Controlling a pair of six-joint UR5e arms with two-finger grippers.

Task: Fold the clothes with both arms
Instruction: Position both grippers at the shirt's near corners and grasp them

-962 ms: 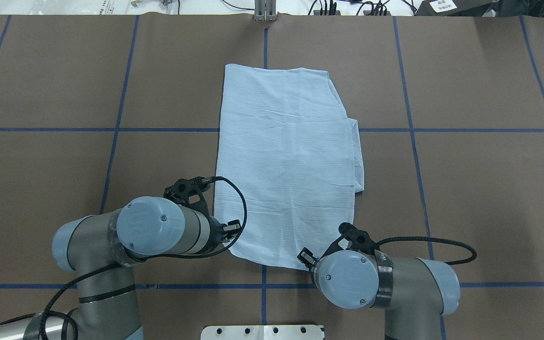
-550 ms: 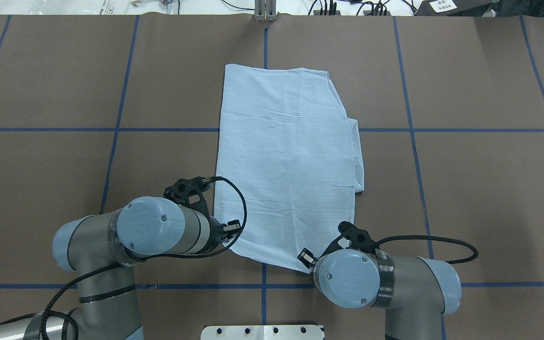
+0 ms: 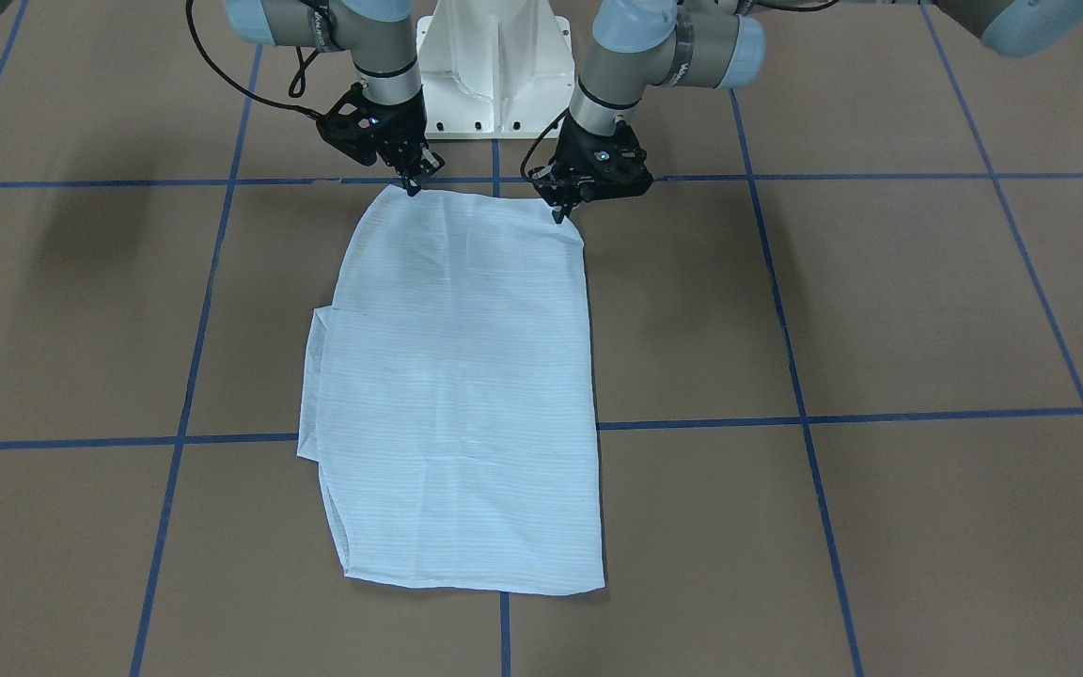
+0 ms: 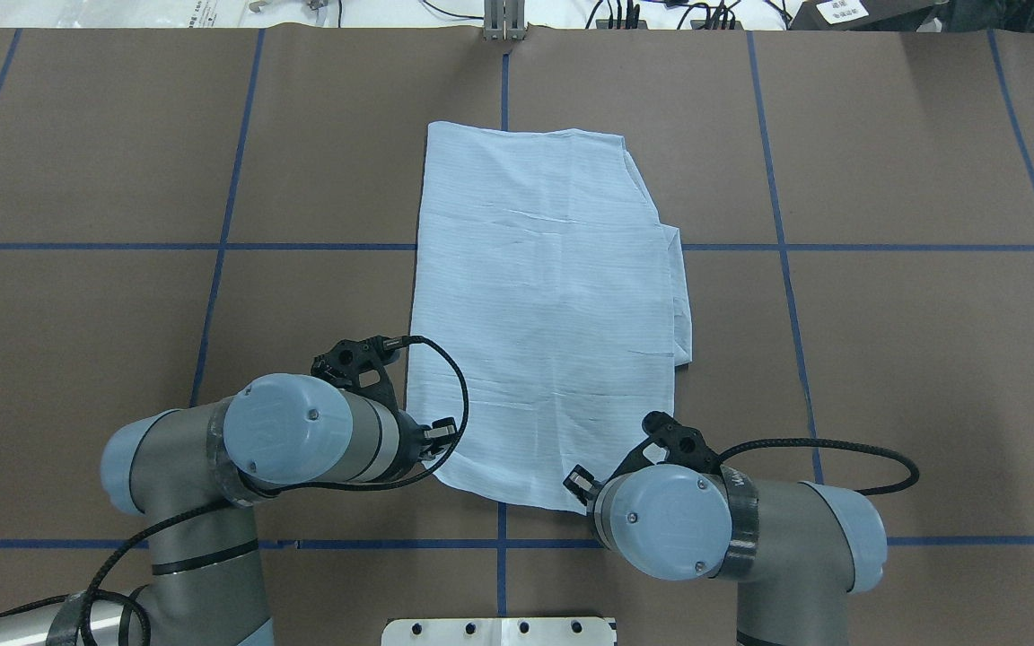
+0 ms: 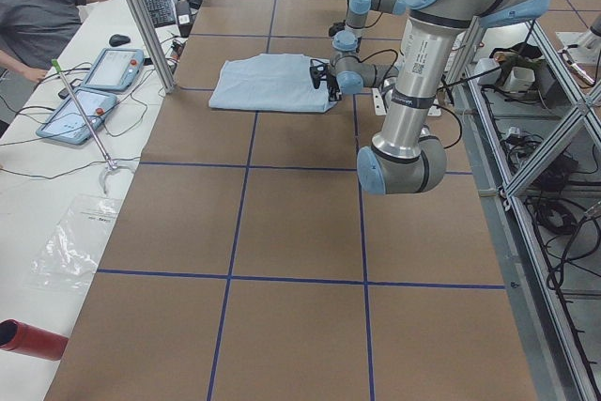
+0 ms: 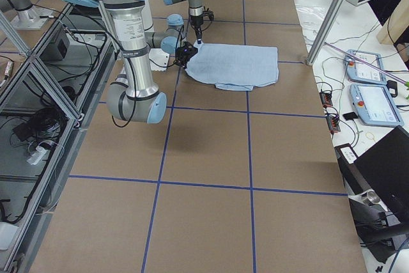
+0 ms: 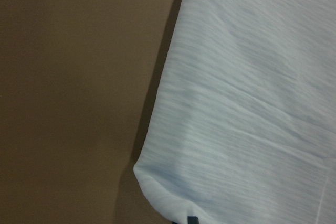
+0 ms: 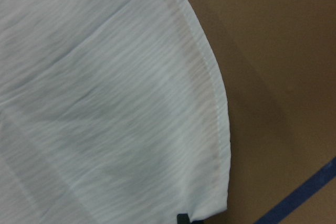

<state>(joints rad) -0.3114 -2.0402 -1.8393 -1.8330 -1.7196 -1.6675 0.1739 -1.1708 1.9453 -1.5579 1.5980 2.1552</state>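
Corners are the business at this moment. On the left, the left hand (image 3: 561,211) is closed narrow on the near-left corner of the shirt (image 4: 544,296); its wrist camera shows that corner raised a little off the table (image 4: 885,359), with a shadow under it. In the middle, the shirt lies as a long pale panel running away from the robot, an under-layer peeking out along its right edge. On the right, the right hand (image 3: 413,181) pinches the near-right corner the same way; the stitched hem there curls up from the brown surface.

I'd judge the step to be bringing the near hem over to meet the far one. To do it well, both hands should rise together and to the same height, keeping the hem just taut between them without stretching it; the cloth is thin and will likely sag in the middle otherwise. Carry it forward in one even arc, watching that the lower part is not dragged along; lay edge on edge, square to the far hem; let go only once the fabric rests.
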